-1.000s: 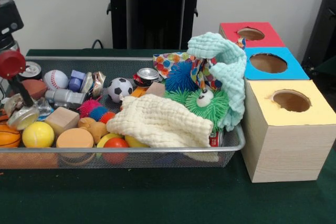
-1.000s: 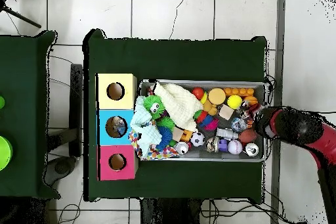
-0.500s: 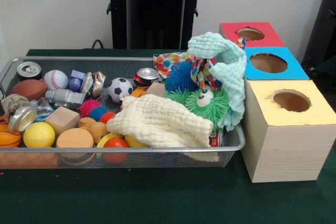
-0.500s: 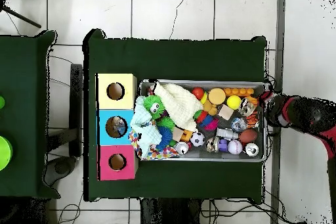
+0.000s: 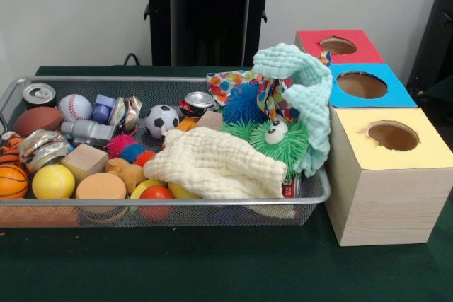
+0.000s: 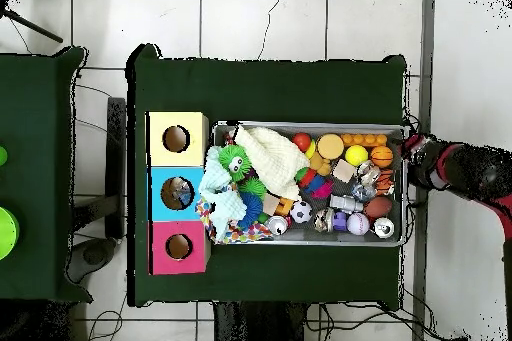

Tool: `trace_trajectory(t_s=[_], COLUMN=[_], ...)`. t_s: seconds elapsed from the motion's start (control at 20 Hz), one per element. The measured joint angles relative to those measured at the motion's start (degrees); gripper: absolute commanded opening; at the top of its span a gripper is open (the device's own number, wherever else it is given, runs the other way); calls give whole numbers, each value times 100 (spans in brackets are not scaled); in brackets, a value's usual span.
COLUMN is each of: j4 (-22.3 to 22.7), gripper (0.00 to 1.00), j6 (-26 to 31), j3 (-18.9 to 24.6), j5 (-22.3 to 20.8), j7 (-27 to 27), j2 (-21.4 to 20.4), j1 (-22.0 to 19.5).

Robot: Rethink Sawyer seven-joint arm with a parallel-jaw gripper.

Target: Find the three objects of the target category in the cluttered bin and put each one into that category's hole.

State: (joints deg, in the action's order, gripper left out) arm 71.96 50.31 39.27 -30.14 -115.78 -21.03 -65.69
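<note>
My end effector [image 6: 412,147], its grip state indiscernible, hung just outside the wire bin [image 6: 400,219], whose balls [image 5: 52,182], cans [image 5: 39,94] and cloths [image 5: 216,164] lay beside it, the holed boxes [image 6: 177,193] beyond.

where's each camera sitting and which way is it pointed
Front view: sits low across the table, facing the wire bin and the three boxes, yellow box nearest; none of the arm shows, only a black stand behind.
Overhead view: hangs above, looking straight down on the green table; the red and black arm shows just off the bin's right end.
Shared: both show the bin, the cream cloth, the green fuzzy toy and the box row, turned half round between them.
</note>
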Motion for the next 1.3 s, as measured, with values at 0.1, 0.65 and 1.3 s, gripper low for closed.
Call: trace_trajectory(t_s=[0.1,0.65,1.3], j4=[304,1974,3202], gripper=[100,100,100], j6=[-212,-1058,-2136], j3=[-33,-394,-1165], j5=[-2,264,1051], j7=[0,-4,-182], j2=[-190,-1342,-1611], j1=[-25,-110,443])
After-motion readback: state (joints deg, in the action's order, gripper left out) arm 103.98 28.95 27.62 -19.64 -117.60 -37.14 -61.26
